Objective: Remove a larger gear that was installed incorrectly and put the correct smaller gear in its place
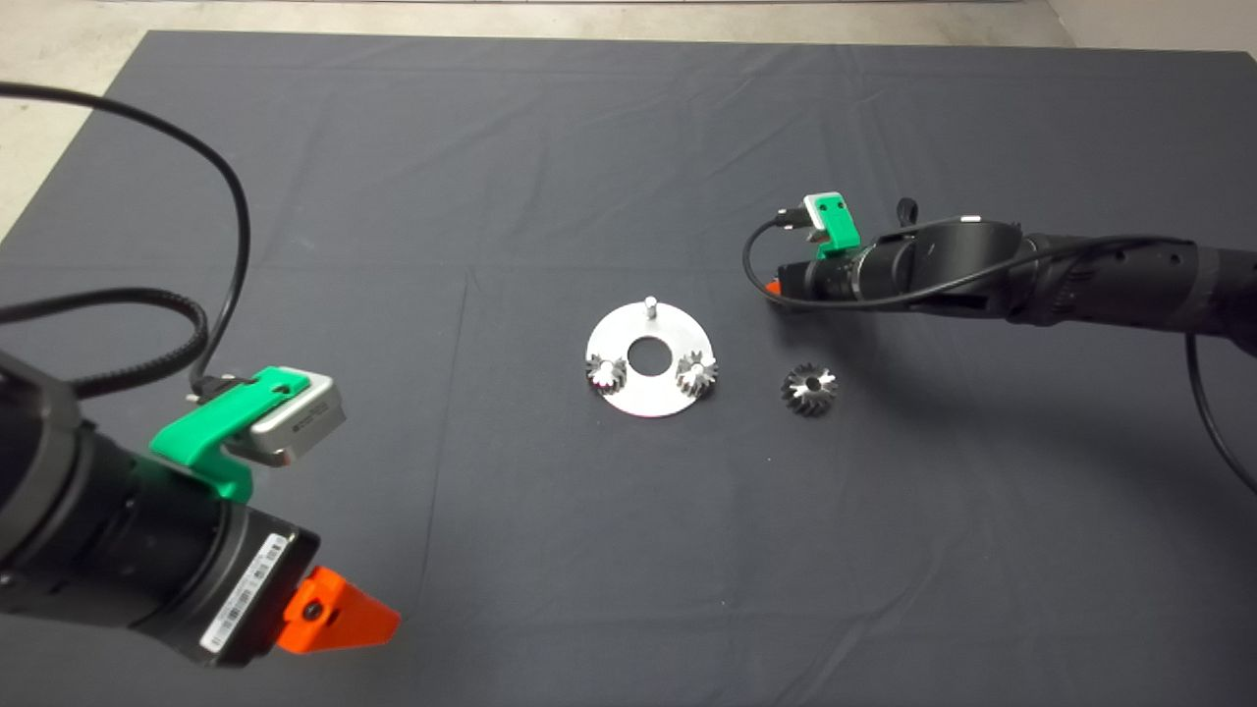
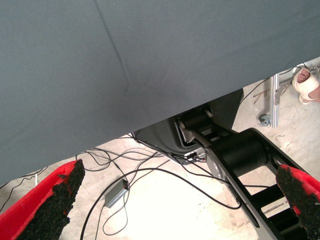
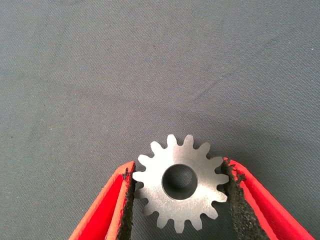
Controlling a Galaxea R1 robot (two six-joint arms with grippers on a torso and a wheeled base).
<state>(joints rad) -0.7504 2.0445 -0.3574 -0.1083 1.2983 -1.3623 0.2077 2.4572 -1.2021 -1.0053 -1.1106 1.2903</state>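
The larger gear, with shiny slanted teeth, lies on the mat just right of the round metal plate. The plate carries two small shiny gears on pins and one bare pin at its far edge. My right gripper is low over the mat, right of the plate and beyond the larger gear. In the right wrist view it is shut on the smaller gear, a straight-toothed gear with a centre hole, pads touching its teeth on both sides. That gear is hidden in the head view. My left gripper waits open at the lower left.
The dark mat covers the table, with pale floor beyond its far and left edges. In the left wrist view, the mat edge, cables, the robot's base and a person's foot on the floor show.
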